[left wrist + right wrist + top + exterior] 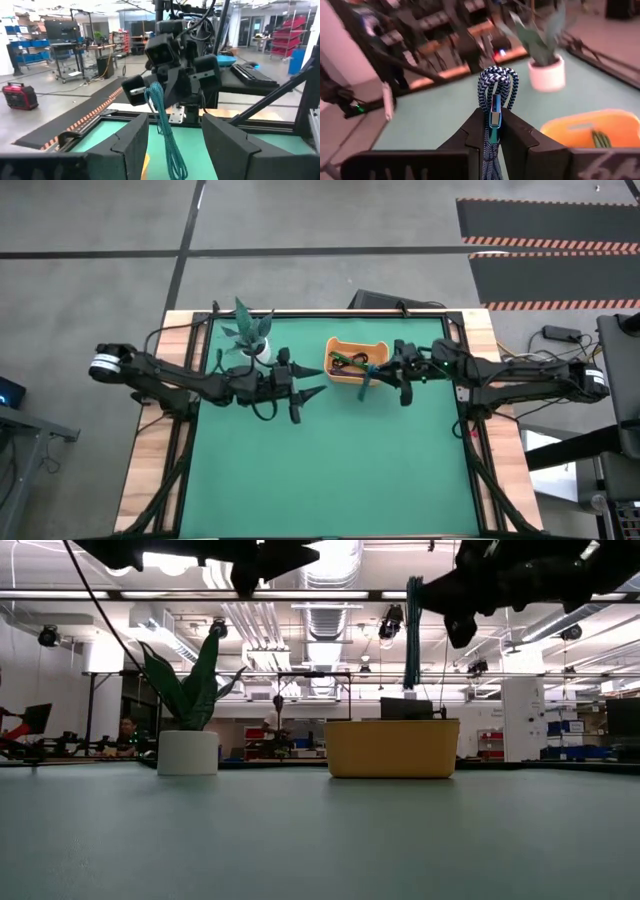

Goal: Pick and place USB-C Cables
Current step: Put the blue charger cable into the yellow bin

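Teal cable above orange tray

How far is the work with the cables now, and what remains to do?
Some cables already lie in the orange tray: a green one shows, with darker strands beside it. The right gripper is shut on the teal cable, which hangs above the tray's edge. The left gripper moves part open toward the teal cable. The teal cable is left to set down.
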Controlling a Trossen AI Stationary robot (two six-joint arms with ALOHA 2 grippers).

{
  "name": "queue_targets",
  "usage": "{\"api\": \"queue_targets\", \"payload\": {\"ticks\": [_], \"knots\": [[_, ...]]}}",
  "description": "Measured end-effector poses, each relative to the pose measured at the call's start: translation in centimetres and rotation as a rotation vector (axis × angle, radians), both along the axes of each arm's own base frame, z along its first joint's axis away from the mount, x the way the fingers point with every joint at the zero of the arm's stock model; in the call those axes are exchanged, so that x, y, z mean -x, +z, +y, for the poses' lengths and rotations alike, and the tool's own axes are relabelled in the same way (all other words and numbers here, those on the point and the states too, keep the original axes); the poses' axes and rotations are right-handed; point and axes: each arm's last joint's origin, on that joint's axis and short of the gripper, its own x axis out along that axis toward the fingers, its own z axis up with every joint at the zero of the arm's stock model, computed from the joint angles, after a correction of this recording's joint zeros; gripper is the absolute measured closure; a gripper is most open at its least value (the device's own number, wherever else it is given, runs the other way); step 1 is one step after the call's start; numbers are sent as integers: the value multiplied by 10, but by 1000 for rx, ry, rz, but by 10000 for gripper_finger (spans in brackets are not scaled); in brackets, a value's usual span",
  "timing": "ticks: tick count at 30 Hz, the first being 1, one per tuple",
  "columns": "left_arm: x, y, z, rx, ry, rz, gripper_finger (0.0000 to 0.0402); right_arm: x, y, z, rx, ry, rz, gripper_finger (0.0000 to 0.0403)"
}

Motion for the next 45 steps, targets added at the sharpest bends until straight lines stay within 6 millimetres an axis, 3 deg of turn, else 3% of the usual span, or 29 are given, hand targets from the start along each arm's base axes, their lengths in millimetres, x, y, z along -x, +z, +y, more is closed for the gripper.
{"api": "queue_targets", "payload": {"ticks": [13, 35, 45], "knots": [[-31, -30, -3, 79, -18, -53, 230, 1, 6, 8, 125, 47, -174, 367], [-93, -38, -3, 113, -115, -59, 230, -1, 12, 19, 205, 116, -218, 367], [-108, -42, 0, 114, -109, -55, 230, -1, 12, 19, 204, 112, -215, 367]]}}
